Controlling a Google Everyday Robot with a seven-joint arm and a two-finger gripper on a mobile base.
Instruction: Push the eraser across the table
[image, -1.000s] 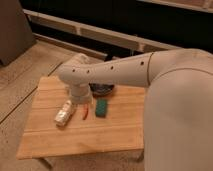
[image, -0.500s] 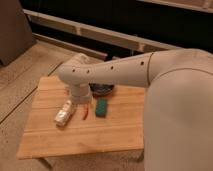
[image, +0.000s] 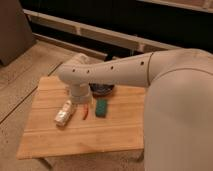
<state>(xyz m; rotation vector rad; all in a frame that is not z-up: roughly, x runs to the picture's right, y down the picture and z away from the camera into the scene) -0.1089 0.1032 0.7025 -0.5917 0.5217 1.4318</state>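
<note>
Nothing had changed in the last second, as far as I could see from where I stood. The big white robot arm (image: 125, 72) did not move, and no thing on the low table (image: 115, 135) with the light bamboo-plank top had shifted.

The eraser (image: 102, 107), as I took the flat green rectangular block to be, though I could not be sure of it, lay near the middle of that top. Just to the camera's left of the eraser lay a small red-orange stick-like thing (image: 85, 113). Further on that same side lay a white oblong packet (image: 63, 113). Behind the eraser, toward the far edge, stood a dark round bowl (image: 102, 90).

The gripper (image: 79, 100) hung low at the arm's end, left of the eraser and beyond the red thing, apart from the eraser. Its jaws stood wide apart and it had hold of nothing; every object rested on the wood.

For the task this stillness meant, in my judgement, that the push was not yet begun. The gripper must first come against one side of the eraser, and the red thing between them could be swept along by mistake.
</note>
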